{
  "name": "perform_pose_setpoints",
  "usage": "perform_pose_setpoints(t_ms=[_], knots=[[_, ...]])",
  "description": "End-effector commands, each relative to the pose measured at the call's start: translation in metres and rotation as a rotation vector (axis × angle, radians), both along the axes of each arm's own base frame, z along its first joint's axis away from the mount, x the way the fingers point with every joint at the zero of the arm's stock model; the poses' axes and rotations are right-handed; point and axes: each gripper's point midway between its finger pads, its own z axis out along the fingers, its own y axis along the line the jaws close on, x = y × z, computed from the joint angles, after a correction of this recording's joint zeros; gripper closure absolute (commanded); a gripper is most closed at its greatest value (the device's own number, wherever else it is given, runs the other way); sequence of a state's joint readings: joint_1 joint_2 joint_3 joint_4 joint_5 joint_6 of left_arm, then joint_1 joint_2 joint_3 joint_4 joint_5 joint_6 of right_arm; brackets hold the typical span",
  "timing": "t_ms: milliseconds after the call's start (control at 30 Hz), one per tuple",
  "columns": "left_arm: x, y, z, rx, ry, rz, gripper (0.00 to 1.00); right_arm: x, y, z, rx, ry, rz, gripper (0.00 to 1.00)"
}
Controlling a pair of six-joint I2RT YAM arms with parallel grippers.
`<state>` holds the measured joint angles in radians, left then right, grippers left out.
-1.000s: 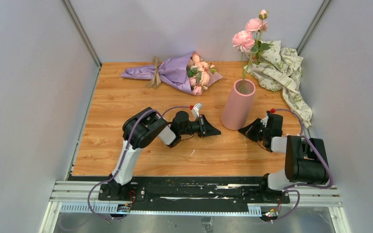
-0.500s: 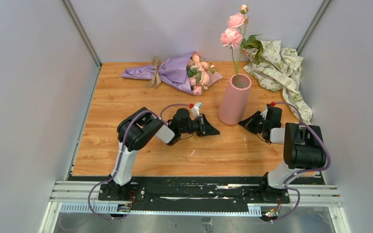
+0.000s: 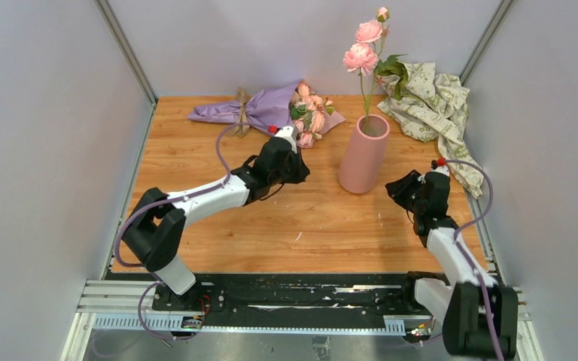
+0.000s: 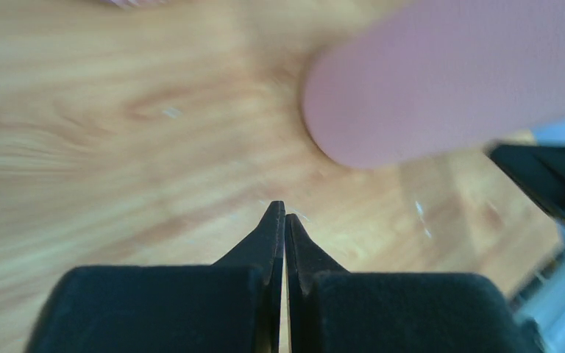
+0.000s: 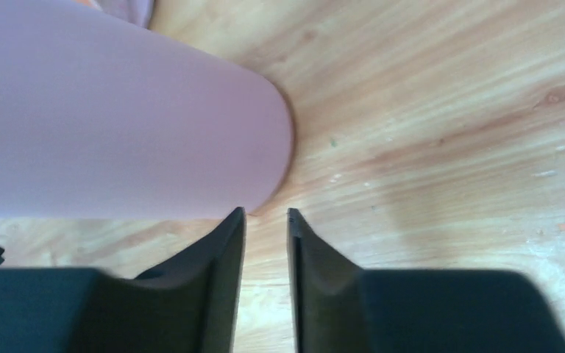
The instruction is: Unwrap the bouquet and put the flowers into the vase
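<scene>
- Table (image 3: pixel 205 246): wooden surface carrying every item listed below.
- Patterned paper (image 3: pixel 436 105): crumpled cream-green sheet at the far right corner, well apart from the bouquet.
- Bouquet (image 3: pixel 267 113): lies on its side at the far edge, left of the vase, with the lilac wrap closed around the stems. Unwrapping is judged not yet begun.
- Vase (image 3: pixel 363 162): pink cylinder standing upright, right of centre. It holds 1 tall stem and nothing from the bouquet.
- Tall stem (image 3: pixel 365 56): 2 large pink blooms and 1 bud, rising from the vase mouth.
- Flowers (image 3: pixel 308 116): peach-pink cluster at the open end of the wrap, facing the vase. 0 of them have reached it.
- Left gripper (image 4: pixel 279 213): fingers pressed together with nothing between them. It sits over bare wood between bouquet and vase, near the flower end.
- Right gripper (image 5: pixel 266 213): fingers a narrow gap apart and empty, low beside the right of the vase base.
- Ribbon (image 3: pixel 239 101): tan tie round the narrow end of the wrap, seemingly intact. Steps judged left: loosen the tie, open the paper, lift the stems, set them in the vase.
</scene>
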<state>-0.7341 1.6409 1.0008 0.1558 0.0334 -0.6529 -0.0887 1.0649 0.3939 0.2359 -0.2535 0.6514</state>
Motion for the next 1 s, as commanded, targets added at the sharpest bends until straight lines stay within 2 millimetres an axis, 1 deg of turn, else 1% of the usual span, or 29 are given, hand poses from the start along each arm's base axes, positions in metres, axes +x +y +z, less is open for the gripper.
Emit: perform_pose_setpoints(t_ms=[0,33,67,100,133,167,200,233,300,333,367,400,433,500,533,600,633,667,733,767,800,867,967], knots=[[0.03,0.098,0.013,0.434,-0.087,0.295,0.97,-0.025,-0.003,0.021,-0.198,-0.012,-0.006,0.58],[0.037,0.108,0.022,0.439,-0.091,0.334,0.83,-0.029,0.0,0.028,-0.22,-0.029,0.004,0.5],[0.045,0.122,0.025,0.427,-0.07,0.37,0.66,-0.033,0.006,0.036,-0.232,-0.05,0.024,0.43],[0.05,0.132,0.026,0.398,-0.046,0.39,0.51,-0.035,0.011,0.043,-0.241,-0.073,0.044,0.38],[0.056,0.142,0.027,0.356,-0.017,0.409,0.29,-0.036,0.014,0.048,-0.257,-0.088,0.048,0.35],[0.061,0.15,0.027,0.317,0.008,0.424,0.17,-0.039,0.018,0.05,-0.264,-0.091,0.06,0.33],[0.067,0.159,0.026,0.283,0.025,0.438,0.03,-0.041,0.025,0.051,-0.269,-0.098,0.083,0.33],[0.074,0.169,0.025,0.267,0.033,0.457,0.01,-0.042,0.034,0.052,-0.28,-0.107,0.11,0.35],[0.088,0.187,0.023,0.286,0.035,0.495,0.0,-0.045,0.05,0.052,-0.321,-0.119,0.152,0.39],[0.097,0.191,0.024,0.307,0.023,0.494,0.0,-0.049,0.066,0.051,-0.35,-0.127,0.201,0.4],[0.106,0.193,0.024,0.328,0.016,0.48,0.0,-0.05,0.077,0.052,-0.384,-0.138,0.225,0.4],[0.12,0.19,0.035,0.341,-0.016,0.456,0.0,-0.052,0.091,0.049,-0.414,-0.137,0.265,0.4],[0.126,0.19,0.028,0.371,-0.003,0.451,0.0,-0.053,0.105,0.055,-0.434,-0.158,0.295,0.4],[0.147,0.19,0.034,0.374,-0.008,0.482,0.02,-0.054,0.134,0.056,-0.478,-0.169,0.365,0.4],[0.159,0.19,0.033,0.32,0.022,0.515,0.06,-0.052,0.149,0.057,-0.501,-0.165,0.4,0.39],[0.17,0.198,0.029,0.191,0.09,0.612,0.11,-0.053,0.172,0.051,-0.532,-0.152,0.463,0.39],[0.177,0.202,0.026,0.09,0.121,0.661,0.16,-0.053,0.184,0.053,-0.526,-0.157,0.49,0.39],[0.176,0.208,0.015,0.004,0.179,0.714,0.18,-0.052,0.19,0.051,-0.523,-0.154,0.504,0.39],[0.179,0.218,0.0,-0.205,0.227,0.817,0.22,-0.05,0.204,0.054,-0.488,-0.179,0.531,0.39],[0.188,0.219,0.004,-0.329,0.205,0.843,0.24,-0.051,0.209,0.055,-0.475,-0.186,0.546,0.39],[0.191,0.22,-0.003,-0.404,0.222,0.861,0.25,-0.05,0.211,0.055,-0.477,-0.188,0.554,0.39],[0.198,0.219,-0.014,-0.445,0.244,0.876,0.26,-0.051,0.212,0.056,-0.487,-0.183,0.564,0.39],[0.219,0.217,-0.024,-0.445,0.25,0.88,0.24,-0.053,0.209,0.056,-0.502,-0.18,0.573,0.39]])
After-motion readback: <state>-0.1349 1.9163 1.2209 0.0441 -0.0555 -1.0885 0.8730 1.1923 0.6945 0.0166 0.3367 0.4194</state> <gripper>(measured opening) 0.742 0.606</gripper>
